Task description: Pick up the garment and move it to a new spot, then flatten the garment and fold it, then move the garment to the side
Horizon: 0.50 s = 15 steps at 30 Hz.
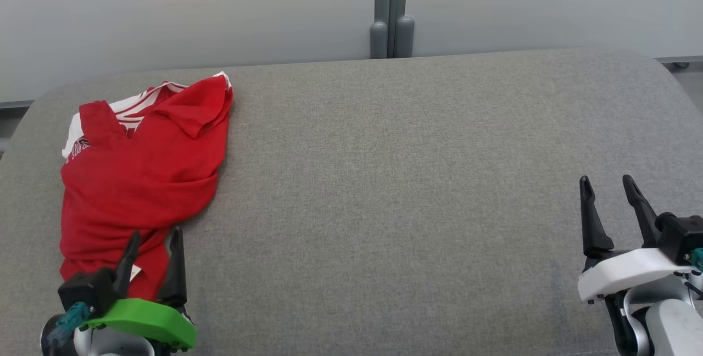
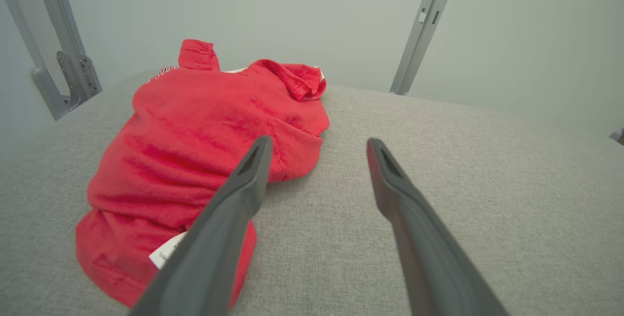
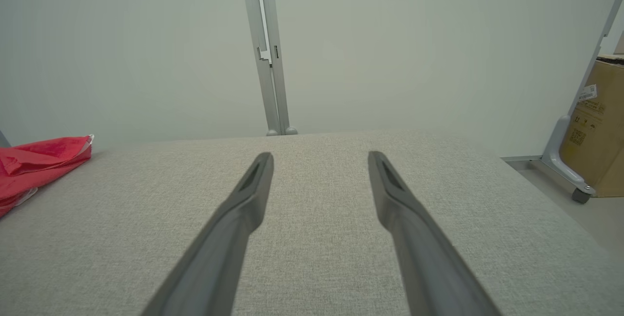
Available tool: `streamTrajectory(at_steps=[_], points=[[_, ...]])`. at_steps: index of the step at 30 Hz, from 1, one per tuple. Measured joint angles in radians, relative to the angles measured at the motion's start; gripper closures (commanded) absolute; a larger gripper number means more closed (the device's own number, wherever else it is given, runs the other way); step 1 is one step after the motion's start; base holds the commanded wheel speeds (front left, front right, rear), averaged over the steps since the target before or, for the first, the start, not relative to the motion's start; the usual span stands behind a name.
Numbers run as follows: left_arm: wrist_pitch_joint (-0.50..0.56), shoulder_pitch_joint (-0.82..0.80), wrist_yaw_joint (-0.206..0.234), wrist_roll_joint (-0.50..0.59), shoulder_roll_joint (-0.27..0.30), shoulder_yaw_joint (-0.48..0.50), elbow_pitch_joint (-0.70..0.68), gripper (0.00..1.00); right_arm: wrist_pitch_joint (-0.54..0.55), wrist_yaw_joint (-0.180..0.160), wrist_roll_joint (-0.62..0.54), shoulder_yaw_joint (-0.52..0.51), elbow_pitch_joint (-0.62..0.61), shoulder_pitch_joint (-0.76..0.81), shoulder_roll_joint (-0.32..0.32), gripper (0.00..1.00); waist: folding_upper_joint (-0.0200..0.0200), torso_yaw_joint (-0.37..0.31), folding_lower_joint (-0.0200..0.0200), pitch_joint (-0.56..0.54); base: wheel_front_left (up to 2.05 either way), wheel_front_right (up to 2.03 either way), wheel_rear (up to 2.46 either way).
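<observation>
The garment (image 1: 143,180) is a red shirt with white striped trim, lying crumpled at the left end of the grey padded table (image 1: 395,180). My left gripper (image 1: 155,235) hovers open over the garment's near right edge, nothing between its fingers. In the left wrist view the garment (image 2: 195,160) spreads ahead and to the left of the left gripper (image 2: 319,143), with a white label by the left finger. My right gripper (image 1: 607,181) stands open at the table's right end, far from the cloth. The right wrist view has the right gripper (image 3: 320,155) open over bare fabric, the garment (image 3: 34,165) at its far left.
A pale wall with a grey upright post (image 1: 391,10) runs behind the table. A cardboard box (image 3: 597,126) and a wheeled frame foot (image 3: 568,174) stand off the table's right end. The table's rounded corners fall away at both far ends.
</observation>
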Motion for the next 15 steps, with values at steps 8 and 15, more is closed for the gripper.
streamTrajectory(at_steps=[8,15], points=[[-0.023,0.0,-0.005,0.099,0.0,-0.005,0.002,0.0,-0.026,0.0,-0.057,-0.009,0.001,0.004,0.011,0.0,0.0,-0.001,0.0,0.0,0.0,0.0,0.0],[-0.03,0.001,-0.012,0.11,-0.001,-0.004,0.026,0.0,-0.032,0.001,-0.07,-0.019,0.014,0.02,0.01,0.0,0.0,0.0,0.0,0.0,0.0,0.0,0.0]])
